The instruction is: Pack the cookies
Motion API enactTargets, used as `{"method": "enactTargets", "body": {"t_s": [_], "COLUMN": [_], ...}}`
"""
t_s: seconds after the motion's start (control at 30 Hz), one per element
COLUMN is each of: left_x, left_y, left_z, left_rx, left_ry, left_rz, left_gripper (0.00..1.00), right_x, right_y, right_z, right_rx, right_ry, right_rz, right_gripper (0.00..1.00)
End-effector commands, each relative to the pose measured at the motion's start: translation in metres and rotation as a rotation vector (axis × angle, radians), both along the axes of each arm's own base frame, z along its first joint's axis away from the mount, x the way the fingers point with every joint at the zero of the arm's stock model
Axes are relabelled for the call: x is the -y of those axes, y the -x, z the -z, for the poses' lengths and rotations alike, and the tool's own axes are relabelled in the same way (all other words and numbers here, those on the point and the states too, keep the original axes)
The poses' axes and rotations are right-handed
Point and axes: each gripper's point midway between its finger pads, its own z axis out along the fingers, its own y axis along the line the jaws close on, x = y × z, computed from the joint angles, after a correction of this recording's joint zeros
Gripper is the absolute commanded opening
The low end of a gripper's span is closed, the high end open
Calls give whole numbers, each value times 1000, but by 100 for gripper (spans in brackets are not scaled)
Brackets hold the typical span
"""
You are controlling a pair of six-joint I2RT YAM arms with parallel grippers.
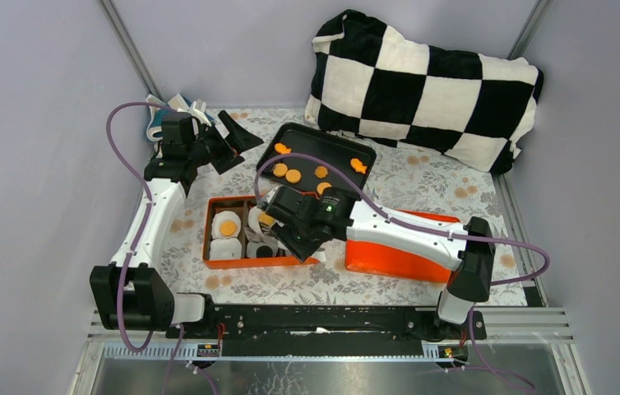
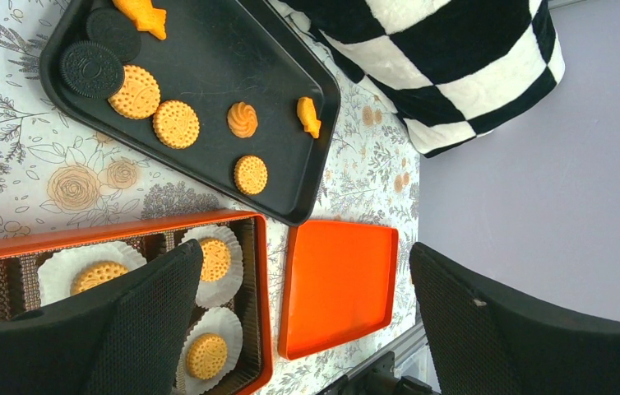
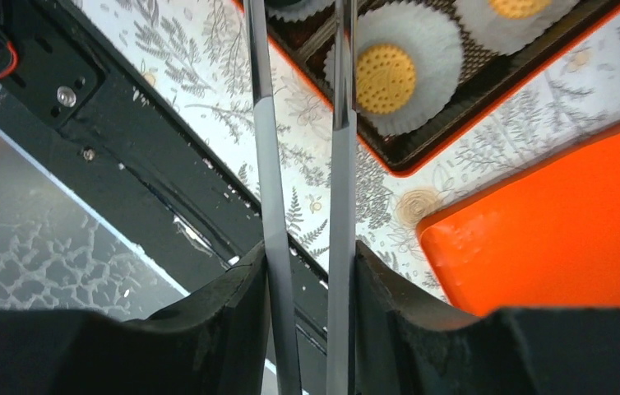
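Placing step, likely: your right gripper (image 1: 278, 234) hovers over the box (image 1: 208, 239), blades nearly together, load unclear; left gripper (image 1: 226, 144) wide apart at ten o'clock; next, cookies (image 1: 293, 175) at twelve

Left hand (image 1: 235, 145) gapes wide, arm outstretched; right hand (image 1: 287, 234) points down, fingers narrowly parted.

White shells between black joints clothe the left arm (image 1: 152, 222) and right arm (image 1: 401, 235). Purple cables (image 1: 117, 136) loop off them, toward 10 and 4 o'clock. The left gripper (image 2: 307, 255) has black mesh-textured fingers (image 2: 138, 317); the right gripper (image 3: 297, 33), thin grey blades (image 3: 261, 164).
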Motion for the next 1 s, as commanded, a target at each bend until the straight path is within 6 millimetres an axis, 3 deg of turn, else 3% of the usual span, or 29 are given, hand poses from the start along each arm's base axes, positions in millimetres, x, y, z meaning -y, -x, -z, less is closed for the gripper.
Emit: {"method": "enactTargets", "body": {"t_s": [0.0,0.2,0.43,0.57,0.7,0.83,0.97], "left_x": [0,0,0,0,0,-1,0], "left_y": [-2,-4,-7,-9,-11,-12,-13], "left_z": [-28,-28,-22,-18,-16,-15,-10], "left_rx": [93,96,83,74,67,66,55], "left_ry": [-9,-8,-11,-13,-13,-13,-10], "left_rz": [15,14,16,17,17,15,16], "left_gripper": [99,99,99,99,99,99,99], "right_x": [-2,19,69,98,111,110,104], "right_y": [-28,-69,-139,-166,-173,-164,-153], "right_z": [-56,-74,-61,-42,-19,10,27], "right_rx": [191,357,380,367,294,217,154], "right_ry": [-90,-42,25,70,101,130,101], "right_rz": [54,170,385,470,496,482,483], "right_gripper": [41,42,38,36,37,39,43]}}
